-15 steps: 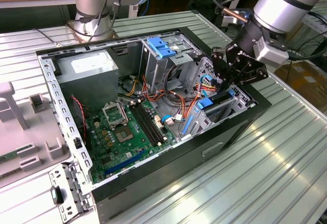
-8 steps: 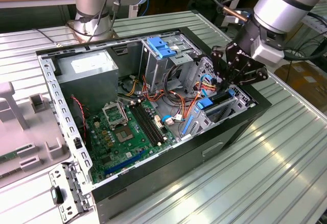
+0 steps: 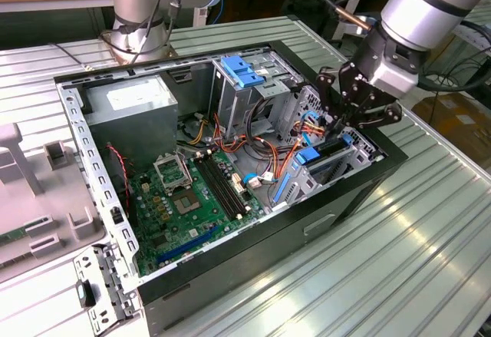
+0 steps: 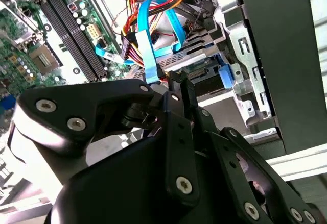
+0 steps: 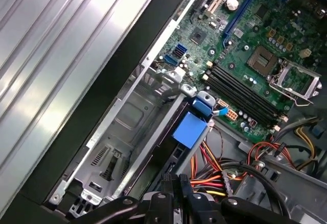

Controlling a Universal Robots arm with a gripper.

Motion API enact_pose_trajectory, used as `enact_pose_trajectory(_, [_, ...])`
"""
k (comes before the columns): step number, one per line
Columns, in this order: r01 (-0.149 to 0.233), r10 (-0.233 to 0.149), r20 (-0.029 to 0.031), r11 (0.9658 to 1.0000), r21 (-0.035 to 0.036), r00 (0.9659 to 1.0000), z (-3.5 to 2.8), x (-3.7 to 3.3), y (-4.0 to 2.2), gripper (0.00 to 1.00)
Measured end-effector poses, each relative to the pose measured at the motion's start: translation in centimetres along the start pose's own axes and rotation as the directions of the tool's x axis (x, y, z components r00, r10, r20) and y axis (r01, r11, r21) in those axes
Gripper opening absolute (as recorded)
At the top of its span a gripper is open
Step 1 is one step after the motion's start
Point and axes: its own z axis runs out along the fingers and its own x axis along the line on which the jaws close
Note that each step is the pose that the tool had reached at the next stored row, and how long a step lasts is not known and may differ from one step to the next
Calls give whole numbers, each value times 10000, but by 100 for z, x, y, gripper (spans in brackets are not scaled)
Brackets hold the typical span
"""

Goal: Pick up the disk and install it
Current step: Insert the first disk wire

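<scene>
While the gripper (image 3: 347, 126) (closed) hovers, the disk (image 3: 330, 160) sits seated just beneath.

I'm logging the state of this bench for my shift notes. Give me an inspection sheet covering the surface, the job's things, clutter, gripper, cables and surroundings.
Surface: ribbed metal table, with an open computer case lying on its side on it.
Job's things: the disk sits in the bay at the case's front end, on the exterior view's right; blue tab on it in the first wrist view.
Clutter: grey plastic part beside the case at the exterior view's left.
Gripper: gripper is down inside the case at the disk, fingers shut together.
Cables: orange, red, yellow and blue cables bunched between the board and the disk bay.
Surroundings: a second arm's base behind the case.
</scene>
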Motion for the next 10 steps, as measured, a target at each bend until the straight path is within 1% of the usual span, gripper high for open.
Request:
enact_pose_trajectory(2, [-314,314,4,9995,29,9995,0,0,0,17])
enact_pose_trajectory(6, [-731,731,11,9973,68,9973,1,0,0,17])
enact_pose_trajectory(7, [-901,901,14,9959,84,9959,1,0,0,17])
enact_pose_trajectory(9, [-1110,1110,19,9938,103,9938,1,0,0,17])
enact_pose_trajectory(10, [-1329,1329,24,9911,124,9911,2,0,0,17])
